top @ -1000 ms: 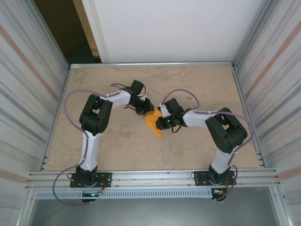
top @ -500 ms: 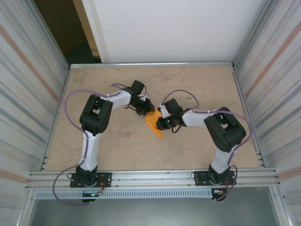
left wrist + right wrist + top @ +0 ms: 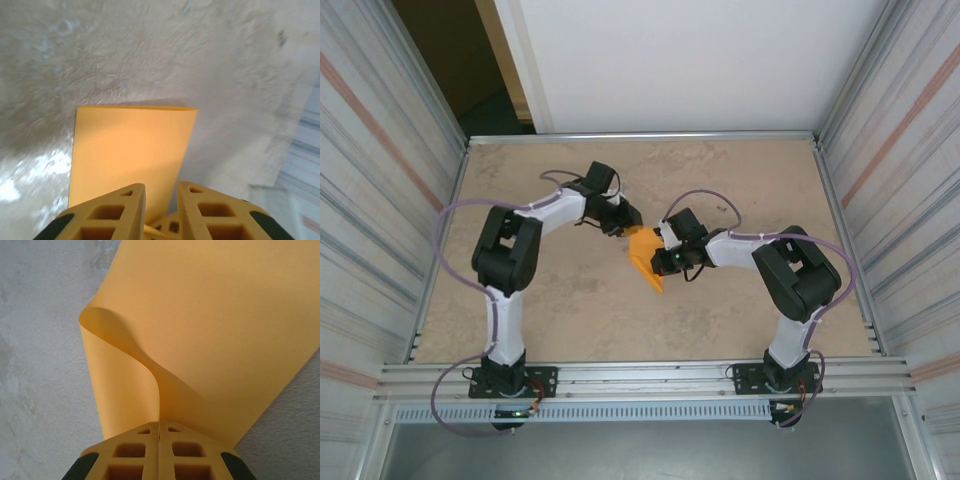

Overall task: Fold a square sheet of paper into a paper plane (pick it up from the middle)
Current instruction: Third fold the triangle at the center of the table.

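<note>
Right fingers [image 3: 131, 454] pinch curled orange paper [image 3: 225, 325] (mottled table [image 3: 35, 365] beneath).

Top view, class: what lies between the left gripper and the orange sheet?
Top view: nothing between the left gripper and the square sheet of paper.

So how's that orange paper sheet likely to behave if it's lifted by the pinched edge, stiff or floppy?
Probably floppy: the square sheet of paper curls in a soft loop where the right gripper pinches it. Likely light too, as one pinch holds that curl up. A push would probably buckle it rather than slide it.
</note>
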{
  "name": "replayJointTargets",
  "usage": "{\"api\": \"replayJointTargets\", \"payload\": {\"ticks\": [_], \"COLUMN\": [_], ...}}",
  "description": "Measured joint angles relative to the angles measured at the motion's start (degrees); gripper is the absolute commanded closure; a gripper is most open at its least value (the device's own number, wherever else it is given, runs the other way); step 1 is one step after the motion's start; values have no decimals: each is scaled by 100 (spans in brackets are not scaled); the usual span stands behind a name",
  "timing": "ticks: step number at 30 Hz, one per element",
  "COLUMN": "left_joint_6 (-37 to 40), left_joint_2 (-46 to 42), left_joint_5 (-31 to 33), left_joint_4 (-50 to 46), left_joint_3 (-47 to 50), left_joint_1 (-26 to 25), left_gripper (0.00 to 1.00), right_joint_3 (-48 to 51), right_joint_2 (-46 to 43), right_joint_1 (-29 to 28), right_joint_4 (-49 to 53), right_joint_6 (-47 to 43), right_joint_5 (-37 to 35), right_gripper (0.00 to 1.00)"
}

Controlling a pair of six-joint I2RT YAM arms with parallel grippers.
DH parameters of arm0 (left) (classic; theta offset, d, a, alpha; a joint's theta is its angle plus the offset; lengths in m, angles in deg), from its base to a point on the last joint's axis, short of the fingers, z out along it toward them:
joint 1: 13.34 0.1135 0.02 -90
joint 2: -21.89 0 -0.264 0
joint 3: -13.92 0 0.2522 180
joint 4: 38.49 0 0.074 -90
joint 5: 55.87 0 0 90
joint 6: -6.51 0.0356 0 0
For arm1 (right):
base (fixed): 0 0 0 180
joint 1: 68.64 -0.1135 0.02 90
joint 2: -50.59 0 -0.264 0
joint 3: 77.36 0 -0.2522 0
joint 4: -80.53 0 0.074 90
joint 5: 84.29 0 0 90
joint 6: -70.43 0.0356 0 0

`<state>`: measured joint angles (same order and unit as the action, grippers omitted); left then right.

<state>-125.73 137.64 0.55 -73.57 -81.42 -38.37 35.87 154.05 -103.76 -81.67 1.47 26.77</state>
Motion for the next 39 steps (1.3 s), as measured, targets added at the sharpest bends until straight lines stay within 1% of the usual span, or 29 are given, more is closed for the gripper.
{"api": "replayJointTargets", "payload": {"ticks": [2, 6, 10, 13, 20, 34, 39], "left_joint_6": [-144, -466, -824, -1001, -1165, -1180, -1158], "left_joint_2": [-424, -977, -1152, -1158, -1152, -691, -678], "left_joint_5": [44, 37, 7, -2, -133, -262, -260], "left_joint_4": [289, 887, 1305, 1460, 1696, 1803, 1733], "left_joint_3": [404, 1259, 1954, 2216, 2321, 2293, 2267], "left_joint_1": [74, 81, -33, -188, -398, -522, -527], "left_gripper": [73, 73, 77, 81, 85, 86, 86], "right_joint_3": [-59, -192, -267, -271, -291, -367, -376], "right_joint_2": [42, 153, 223, 229, 249, 313, 319], "right_joint_1": [0, 0, 2, 4, 37, 61, 63], "right_joint_4": [24, 37, 35, 35, 52, 90, 101], "right_joint_6": [50, 155, 260, 293, 297, 382, 400], "right_joint_5": [15, 26, 48, 68, 127, 173, 175], "right_gripper": [95, 95, 95, 95, 95, 95, 95]}}
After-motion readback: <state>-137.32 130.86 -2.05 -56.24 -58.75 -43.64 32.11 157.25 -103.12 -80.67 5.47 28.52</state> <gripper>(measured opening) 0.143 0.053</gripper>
